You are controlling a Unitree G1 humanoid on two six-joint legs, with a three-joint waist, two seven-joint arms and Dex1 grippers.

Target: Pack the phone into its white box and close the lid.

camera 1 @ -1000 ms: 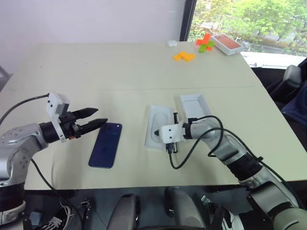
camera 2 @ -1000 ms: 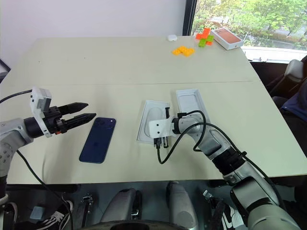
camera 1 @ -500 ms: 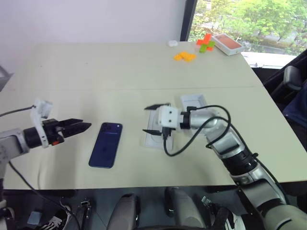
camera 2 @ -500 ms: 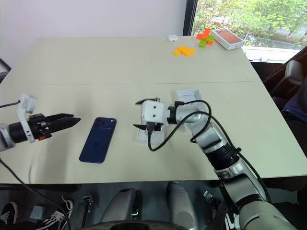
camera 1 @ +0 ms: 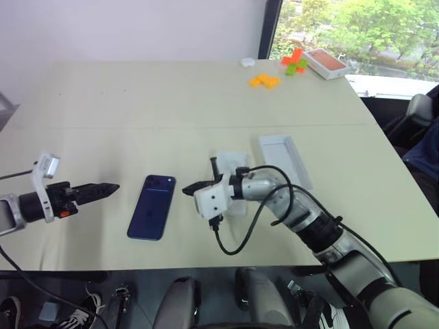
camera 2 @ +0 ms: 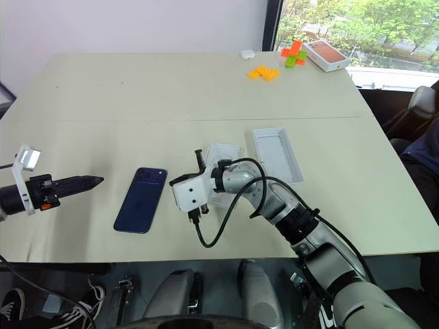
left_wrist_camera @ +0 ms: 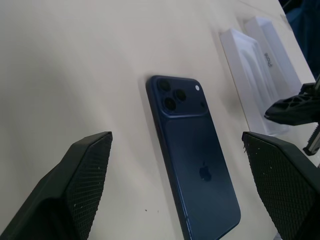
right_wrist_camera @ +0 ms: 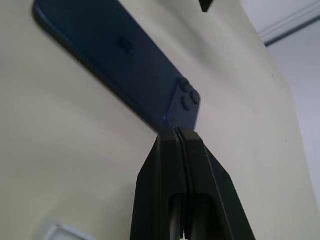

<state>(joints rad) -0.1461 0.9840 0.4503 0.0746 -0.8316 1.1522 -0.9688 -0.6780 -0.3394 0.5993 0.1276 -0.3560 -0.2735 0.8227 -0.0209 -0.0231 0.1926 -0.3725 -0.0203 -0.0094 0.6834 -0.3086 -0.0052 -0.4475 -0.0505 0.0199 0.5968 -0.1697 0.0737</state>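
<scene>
- phone [camera 1: 151,207] flat near table [camera 1: 137,103] front edge: thin, stiff, glossy, likely slippery; grip long edges
- left gripper [camera 1: 103,188] wide, empty
- right gripper [camera 1: 191,188] closed, empty

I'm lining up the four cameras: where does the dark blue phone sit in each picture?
Left eye view: the phone lies lower left of centre on the table.
Right eye view: phone, left of centre.
Left wrist view: phone, mid-frame, lens cluster toward the top.
Right wrist view: phone, upper left, just beyond the shut fingertips.
Shared landmark: the phone's lens cluster.
</scene>
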